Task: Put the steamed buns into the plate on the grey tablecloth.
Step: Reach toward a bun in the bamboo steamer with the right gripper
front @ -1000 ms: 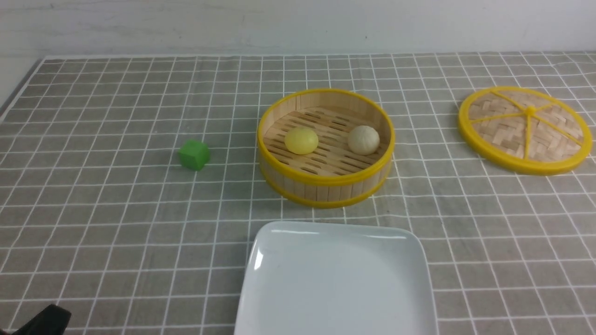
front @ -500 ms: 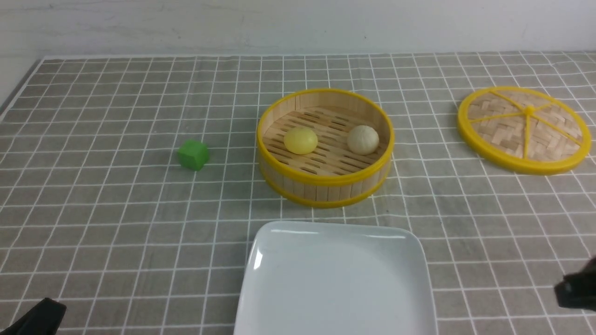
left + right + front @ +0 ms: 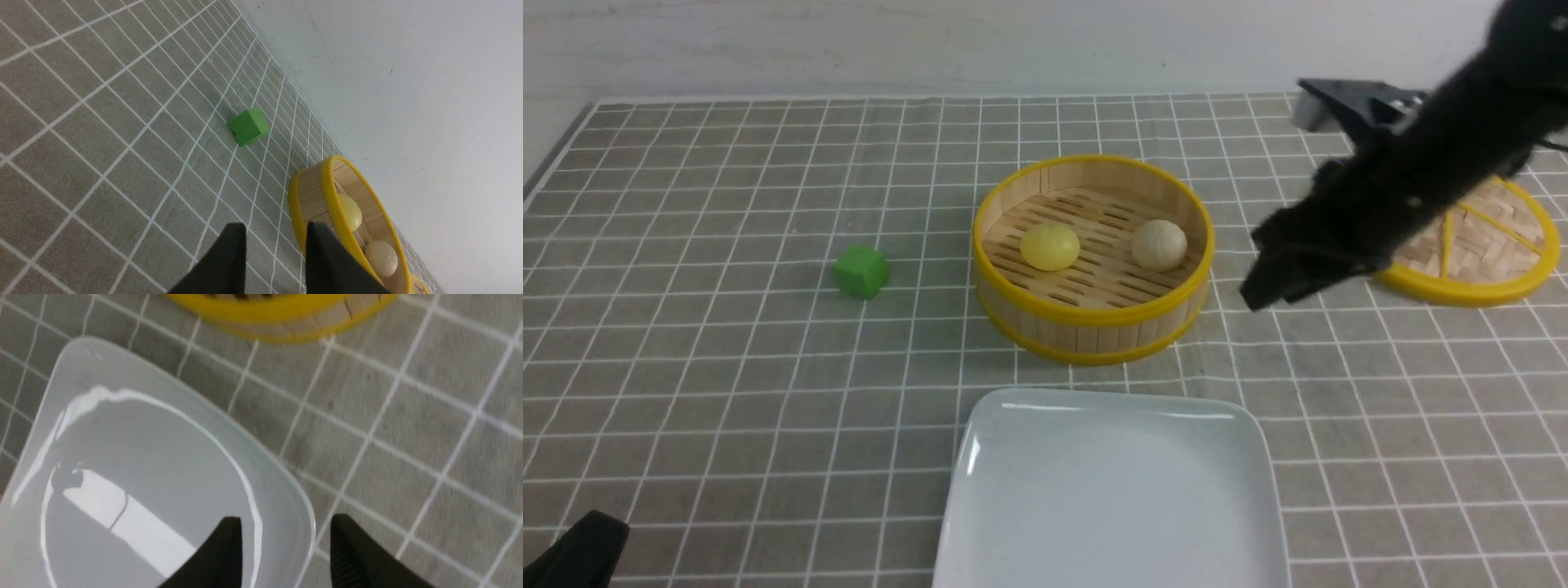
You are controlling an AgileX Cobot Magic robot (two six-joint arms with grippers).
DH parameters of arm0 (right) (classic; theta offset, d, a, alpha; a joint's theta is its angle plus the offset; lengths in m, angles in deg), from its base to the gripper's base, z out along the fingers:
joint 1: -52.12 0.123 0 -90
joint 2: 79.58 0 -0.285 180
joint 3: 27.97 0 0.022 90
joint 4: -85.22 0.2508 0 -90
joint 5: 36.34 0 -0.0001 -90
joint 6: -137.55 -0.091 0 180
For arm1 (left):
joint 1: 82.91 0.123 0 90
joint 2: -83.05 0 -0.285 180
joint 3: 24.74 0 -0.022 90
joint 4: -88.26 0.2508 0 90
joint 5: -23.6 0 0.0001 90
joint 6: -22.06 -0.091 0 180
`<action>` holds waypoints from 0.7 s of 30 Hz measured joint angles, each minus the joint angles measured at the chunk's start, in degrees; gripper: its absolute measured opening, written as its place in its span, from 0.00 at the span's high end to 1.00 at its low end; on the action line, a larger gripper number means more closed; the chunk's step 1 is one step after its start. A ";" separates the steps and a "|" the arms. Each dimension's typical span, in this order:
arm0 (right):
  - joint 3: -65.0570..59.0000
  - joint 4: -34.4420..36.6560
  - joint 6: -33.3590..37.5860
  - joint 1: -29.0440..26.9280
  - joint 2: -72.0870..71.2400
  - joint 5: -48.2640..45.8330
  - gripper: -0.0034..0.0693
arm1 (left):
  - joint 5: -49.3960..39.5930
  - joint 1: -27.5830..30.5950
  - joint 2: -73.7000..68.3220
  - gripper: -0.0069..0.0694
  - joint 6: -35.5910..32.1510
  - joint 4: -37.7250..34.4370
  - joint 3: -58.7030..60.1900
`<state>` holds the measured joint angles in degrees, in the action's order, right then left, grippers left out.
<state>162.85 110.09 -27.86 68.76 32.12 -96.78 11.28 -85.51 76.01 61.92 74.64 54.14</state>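
Grey tablecloth [image 3: 792,457] with thin white squares runs back to a pale wall [image 3: 1045,49]. On it, the two steamed buns sit inside the round steamer [image 3: 1094,335]. If the steamer is a clock, the yellow bun [image 3: 1049,247] is near nine and the off-white bun [image 3: 1159,245] is near three. The big white plate [image 3: 1111,498] is just outside at six o'clock, with no bun on it. Farther out, the green cube [image 3: 860,271] is at nine, and the woven lid [image 3: 1474,253] is at three, partly behind the right arm [image 3: 1413,171].

That arm is what is new: it was just a bit at the edge, and now it reaches in, all blurry. Its right gripper [image 3: 288,522] is about half open, still opening, and holds nothing. It is near the steamer, on the three to four o'clock side, so it looks like it is getting ready to grab. I think the off-white bun comes first. It must miss the rim and squeeze softly. The left gripper [image 3: 278,228] is open too, with nothing in it.
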 joint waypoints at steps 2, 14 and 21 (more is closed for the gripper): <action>11.44 -4.01 -3.34 2.09 7.04 -2.94 0.44 | -4.13 0.00 0.00 0.59 0.00 0.06 -1.37; 55.99 -18.20 -14.59 5.47 38.78 -10.06 0.36 | -25.17 0.00 -8.56 0.59 -1.91 0.63 -14.41; 57.30 -18.61 -15.19 5.53 39.06 -10.91 0.36 | -29.28 0.00 -18.69 0.59 -10.41 0.68 -21.90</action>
<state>220.15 91.48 -43.04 74.29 71.18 -107.69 -18.00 -85.51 57.32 51.51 75.31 32.24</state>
